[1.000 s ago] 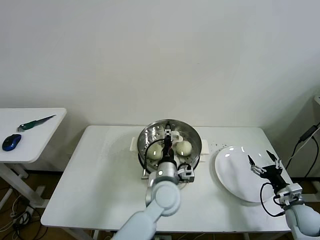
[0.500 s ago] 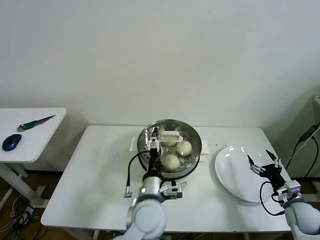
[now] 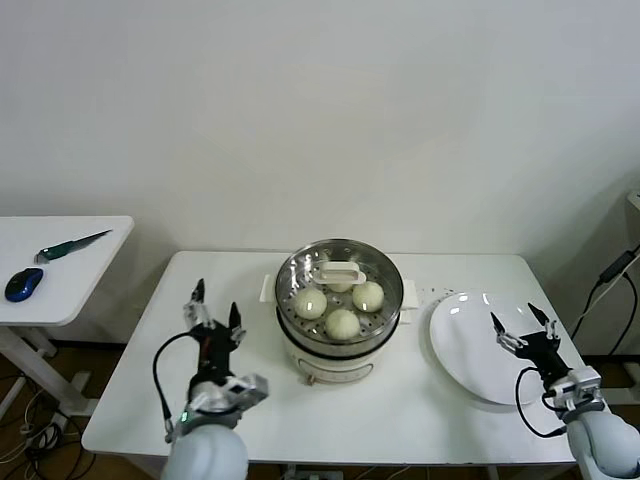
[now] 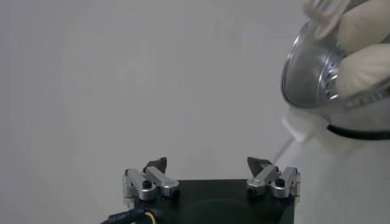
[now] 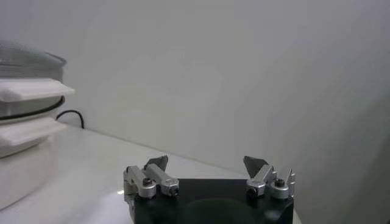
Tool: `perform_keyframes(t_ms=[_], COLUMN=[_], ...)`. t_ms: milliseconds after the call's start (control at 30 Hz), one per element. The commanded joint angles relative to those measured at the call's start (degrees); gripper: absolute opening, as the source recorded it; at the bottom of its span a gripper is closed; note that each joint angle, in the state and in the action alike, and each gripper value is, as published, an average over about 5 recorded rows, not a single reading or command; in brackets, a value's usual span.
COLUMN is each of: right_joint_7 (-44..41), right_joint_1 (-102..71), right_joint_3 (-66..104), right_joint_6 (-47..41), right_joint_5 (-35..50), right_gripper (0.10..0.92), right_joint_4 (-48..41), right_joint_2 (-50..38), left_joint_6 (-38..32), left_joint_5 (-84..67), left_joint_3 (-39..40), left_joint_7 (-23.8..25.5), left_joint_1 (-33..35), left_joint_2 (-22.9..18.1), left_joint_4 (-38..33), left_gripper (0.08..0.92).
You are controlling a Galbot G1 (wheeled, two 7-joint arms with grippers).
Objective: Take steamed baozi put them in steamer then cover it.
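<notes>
The steel steamer (image 3: 290, 325) on its white pot base stands mid-table, and the glass cover (image 3: 340, 271) with its white bar handle sits on top of it. Several cream-white baozi (image 3: 342, 323) show through the glass inside. My left gripper (image 3: 213, 310) is open and holds nothing, out over the table to the left of the steamer and apart from it. Its wrist view shows the steamer (image 4: 311, 67) and a baozi (image 4: 368, 64) off to one side of the left gripper (image 4: 208, 163). My right gripper (image 3: 520, 325) (image 5: 207, 161) is open and holds nothing above the white plate.
A flat white plate (image 3: 465, 350) lies right of the steamer (image 5: 24, 109). The white table (image 3: 420, 410) ends close in front of me. A side table (image 3: 70, 280) at far left carries a blue mouse (image 3: 22, 284) and a knife (image 3: 75, 244).
My left gripper has let go of the cover's handle, opened fully, and drawn back left from above the steamer. The cover stays on. The right arm has barely moved.
</notes>
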Motion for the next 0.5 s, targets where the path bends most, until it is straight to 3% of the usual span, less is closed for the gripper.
perform_keyframes(t_ms=[33,267,500], right_joint_7=[-0.3,-1.0,-1.1], right_joint_1=[-0.8,-1.7,-2.1], right_joint_3=[-0.1,0.0,0.1], right_joint_6=[0.6,2.8,3.7], right_joint_5=[1.3,0.5,1.3], right_gripper=[0.823,0.823,0.823], right_joint_4=[1.0,0.8,0.7], right_joint_2=[0.2,0.7,1.4], left_joint_6=[-41.7,-43.8,-41.7], left_joint_5=[-49.7,-61.4,-60.7], left_joint_3=[-23.7,-25.8,-25.6], left_joint_7=[-7.6,-4.0,-2.2], left_joint_1=[12.6,13.1,12.2], left_joint_2=[-2.7,-2.4,-2.3], left_joint_4=[6.2,13.4,13.8], left_gripper=[0.823,0.823,0.823])
